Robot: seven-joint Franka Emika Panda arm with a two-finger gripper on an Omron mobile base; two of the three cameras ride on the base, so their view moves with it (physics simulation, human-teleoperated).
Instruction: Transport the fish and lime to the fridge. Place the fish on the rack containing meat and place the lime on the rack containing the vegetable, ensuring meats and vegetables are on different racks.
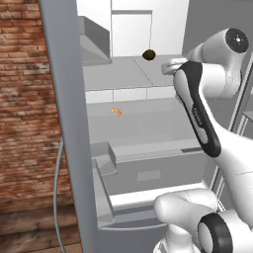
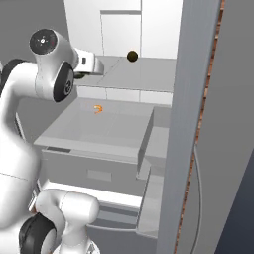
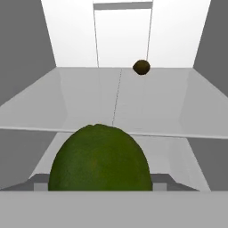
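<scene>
Left base view: the fridge [image 1: 69, 123] stands open, its grey door edge running down the left of the picture beside a brick wall [image 1: 24, 99]. The white arm reaches in from the lower right, its hand at the front edge of the upper shelf [image 1: 113, 74]. A small olive-brown round item [image 1: 148, 55] sits far back on that shelf. On the lower shelf [image 1: 148, 123] lies a small curled orange item [image 1: 116, 112], well apart from the hand. The fingers are hidden behind the wrist here, so their spread cannot be told from this side.

Right base view: the arm rises from the lower left and its hand points into the fridge at the level of the upper shelf. The olive-brown round item [image 2: 132, 56] rests near the back wall, well beyond the hand. The orange item [image 2: 98, 109] lies on the shelf below. The curved silver door handle [image 2: 198, 198] shows beside the door edge.

Hand view: the lime [image 3: 99, 159] is right at the camera, large and dark green, between the fingers [image 3: 99, 189], which stand fairly wide around it and hold it. It hangs just in front of the upper shelf's front edge. The olive-brown item [image 3: 141, 67] lies far back on that shelf, well apart from the lime.

No writing or labels can be read anywhere.
</scene>
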